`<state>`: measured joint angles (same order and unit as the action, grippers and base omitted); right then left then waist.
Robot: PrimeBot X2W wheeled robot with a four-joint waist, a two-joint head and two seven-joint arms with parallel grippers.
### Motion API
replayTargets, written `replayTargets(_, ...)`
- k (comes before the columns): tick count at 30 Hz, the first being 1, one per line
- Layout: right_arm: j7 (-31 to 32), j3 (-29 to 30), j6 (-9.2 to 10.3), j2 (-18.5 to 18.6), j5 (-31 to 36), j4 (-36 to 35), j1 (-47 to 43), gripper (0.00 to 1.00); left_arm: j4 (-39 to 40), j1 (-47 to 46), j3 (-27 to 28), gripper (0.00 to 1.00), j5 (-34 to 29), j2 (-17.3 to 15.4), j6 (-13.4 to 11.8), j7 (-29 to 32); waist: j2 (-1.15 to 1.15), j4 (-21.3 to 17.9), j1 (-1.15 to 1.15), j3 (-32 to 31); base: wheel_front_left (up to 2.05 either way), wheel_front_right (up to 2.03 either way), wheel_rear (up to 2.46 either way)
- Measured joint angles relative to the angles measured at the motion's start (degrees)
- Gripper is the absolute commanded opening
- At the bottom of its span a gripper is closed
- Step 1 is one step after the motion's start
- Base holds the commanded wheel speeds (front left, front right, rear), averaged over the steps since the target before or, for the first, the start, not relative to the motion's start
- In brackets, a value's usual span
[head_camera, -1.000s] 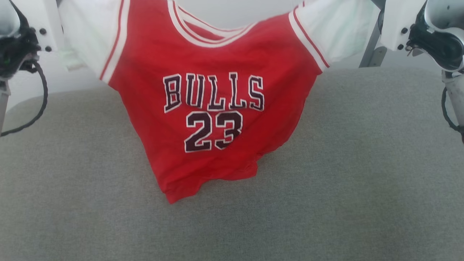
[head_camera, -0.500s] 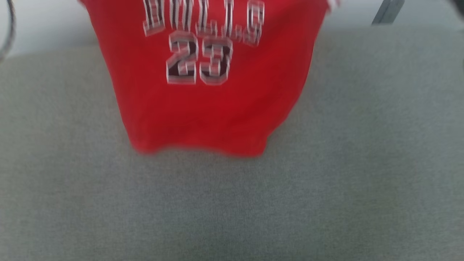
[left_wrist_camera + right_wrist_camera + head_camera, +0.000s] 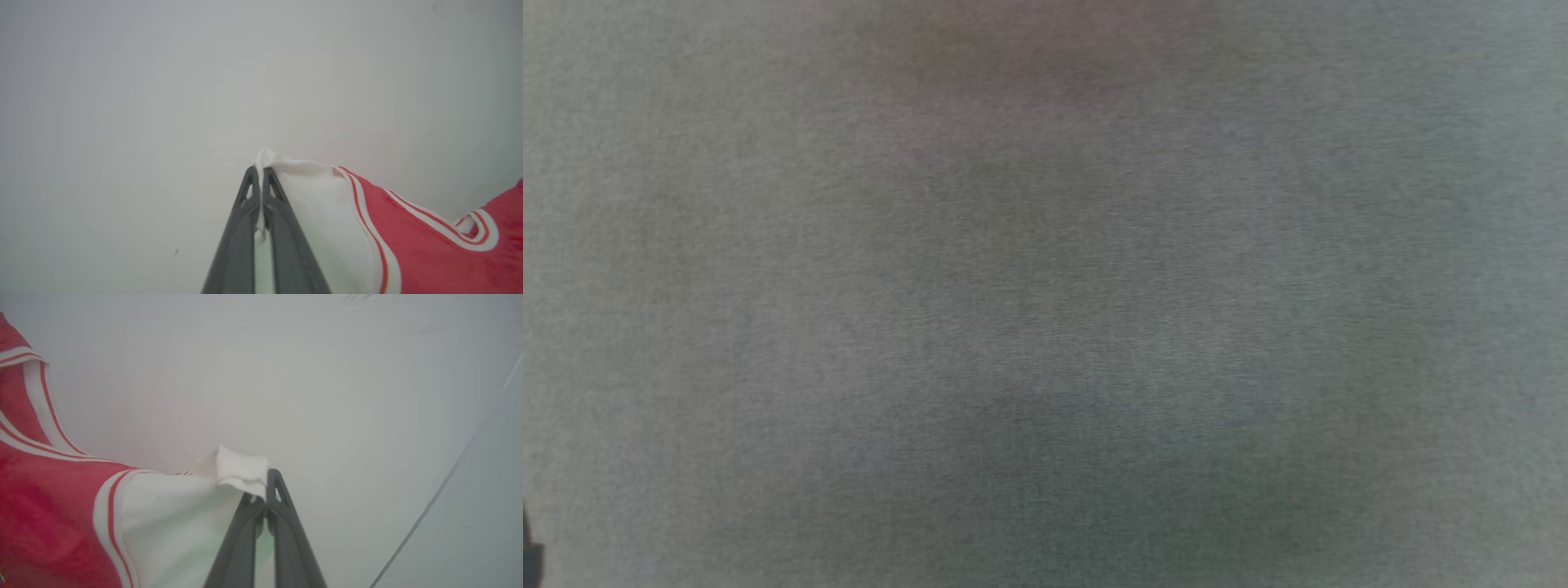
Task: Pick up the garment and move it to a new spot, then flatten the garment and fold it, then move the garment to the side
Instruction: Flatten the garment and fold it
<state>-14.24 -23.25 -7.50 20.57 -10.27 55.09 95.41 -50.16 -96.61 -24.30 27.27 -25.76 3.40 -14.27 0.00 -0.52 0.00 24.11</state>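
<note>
The garment (image 3: 429,253) is a red jersey with white sleeves and striped trim, hanging spread between my two grippers. In the left wrist view my left gripper (image 3: 259,171) is shut on the edge of one white sleeve (image 3: 318,220). In the right wrist view my right gripper (image 3: 265,486) is shut on the bunched edge of the other white sleeve (image 3: 241,469), with the garment's red body (image 3: 45,514) stretching off to the left. The head view holds grey cloth surface (image 3: 1045,327), with a faint reddish tint at its top edge.
Behind the garment in both wrist views stands a plain pale wall (image 3: 163,102). A thin line (image 3: 441,490) runs diagonally across the wall at the right of the right wrist view. A small dark object (image 3: 529,555) sits at the head view's lower left edge.
The head camera has tilted down, so the garment and both arms slid up out of its picture, leaving the grey surface.
</note>
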Motion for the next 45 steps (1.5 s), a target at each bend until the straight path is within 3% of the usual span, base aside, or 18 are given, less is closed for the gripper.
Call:
replayTargets(4,-0.37,-1.66,0.0,-2.36,-0.64,3.53,-3.5,0.0,-2.56,3.73,-0.81,0.0,-0.18,0.15,2.1,-0.54,0.0,1.03,0.0,-0.06,0.0,0.0,0.0)
replayTargets(8,2.54,-5.27,0.0,-4.39,-7.5,5.61,-10.38,0.0,-5.58,10.45,-2.32,0.0,0.79,0.36,3.6,-0.56,0.0,1.57,0.0,-1.5,0.0,0.0,0.0)
replayTargets(11,5.44,-8.14,0.0,-4.57,-11.51,4.71,-14.16,0.0,-7.22,13.57,-3.28,0.0,1.57,0.0,3.76,-0.31,0.0,1.83,0.0,-2.38,0.0,0.0,0.0)
replayTargets(12,8.15,-11.03,0.0,-4.11,-15.77,2.47,-18.19,0.0,-8.14,16.66,-4.45,0.0,2.44,-0.53,3.94,0.8,0.0,2.05,0.0,-3.27,0.0,0.0,0.0)
replayTargets(16,12.12,-15.13,0.0,-1.54,-22.34,-2.6,-23.72,0.0,-7.2,21.63,-7.34,0.0,5.59,-0.73,3.96,4.7,0.0,2.34,0.0,-4.59,0.0,0.0,0.0)
replayTargets(19,15.34,-18.48,0.0,2.38,-27.57,-8.03,-28.71,0.0,-3.81,27.96,-10.79,0.0,10.09,-1.97,4.01,10.31,0.0,2.54,0.0,-5.94,0.0,0.0,0.0)
replayTargets(24,19.11,-21.38,0.0,8.32,-34.42,-17.02,-36.17,0.0,3.76,37.87,-14.6,0.0,17.25,-7.49,4.01,18.6,0.0,2.91,0.0,-7.97,0.0,0.0,0.0)
replayTargets(30,25.09,-23.75,0.0,14.81,-39.67,-26.98,-44.21,0.0,12.48,49.17,-15.29,0.0,23.23,-13.15,4.01,24.38,0.0,3.28,0.0,-9.83,0.0,0.0,0.0)
replayTargets(38,33.11,-24.36,0.0,22.4,-46.25,-39.27,-54.87,0.0,26.35,64.46,-14.9,0.0,28.13,-19.53,-1.54,28.25,0.0,3.18,0.0,-11.27,0.0,0.0,0.0)
replayTargets(45,39.51,-22.78,0.0,27.16,-51.03,-46.66,-64.24,0.0,36.61,76.7,-13.23,0.0,32.85,-25.2,-9.48,29.74,0.0,2.6,0.0,-11.65,0.0,0.0,0.0)
